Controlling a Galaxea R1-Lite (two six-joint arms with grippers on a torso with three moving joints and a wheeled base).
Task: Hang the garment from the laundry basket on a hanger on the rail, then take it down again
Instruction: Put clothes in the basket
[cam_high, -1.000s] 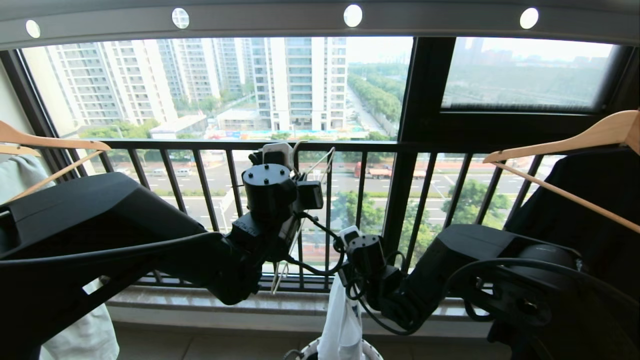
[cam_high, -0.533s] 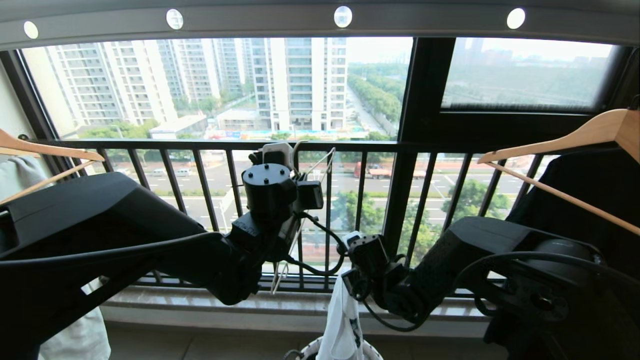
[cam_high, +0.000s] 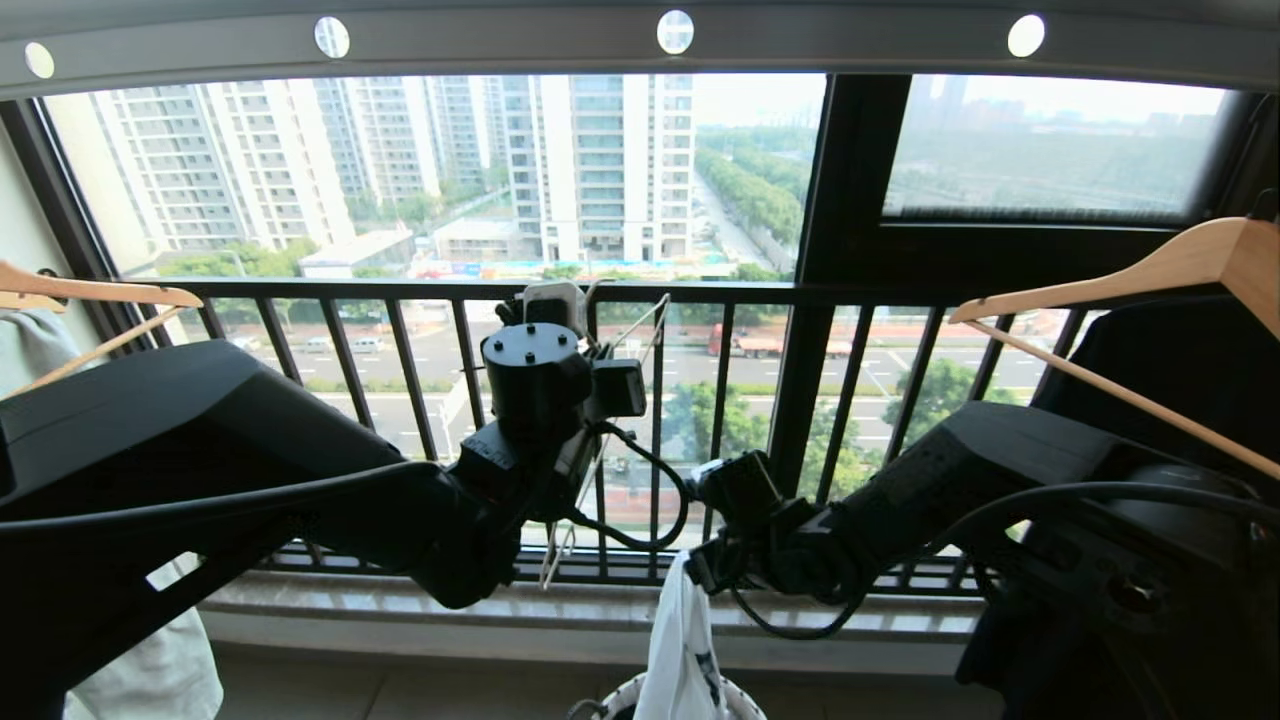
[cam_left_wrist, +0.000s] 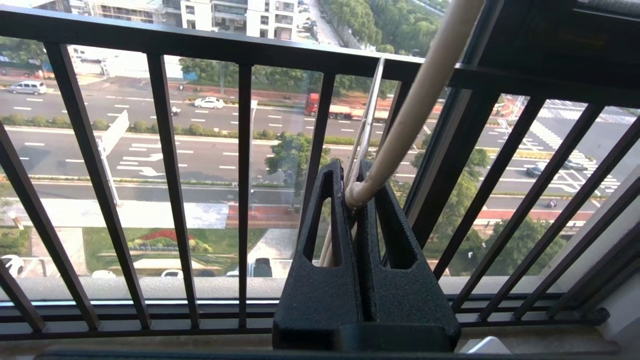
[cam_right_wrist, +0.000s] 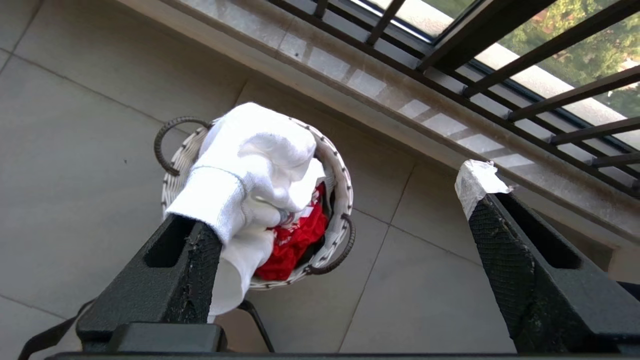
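From my head, the laundry basket (cam_high: 745, 706) is cut off; my right wrist shows it whole, the garment (cam_right_wrist: 250, 165) draped on one finger of my spread right gripper (cam_right_wrist: 345, 210). My left gripper (cam_left_wrist: 356, 192) pinches the hanger (cam_left_wrist: 415, 105) by the railing (cam_left_wrist: 240, 165).

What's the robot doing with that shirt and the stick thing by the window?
The robot is handling laundry by a barred window. Its left gripper is shut on a thin beige wire hanger, held up in front of the black railing. Its right gripper is wide open above the small round white woven basket. The white T-shirt is draped against one finger, hanging over the basket, where a red garment lies.
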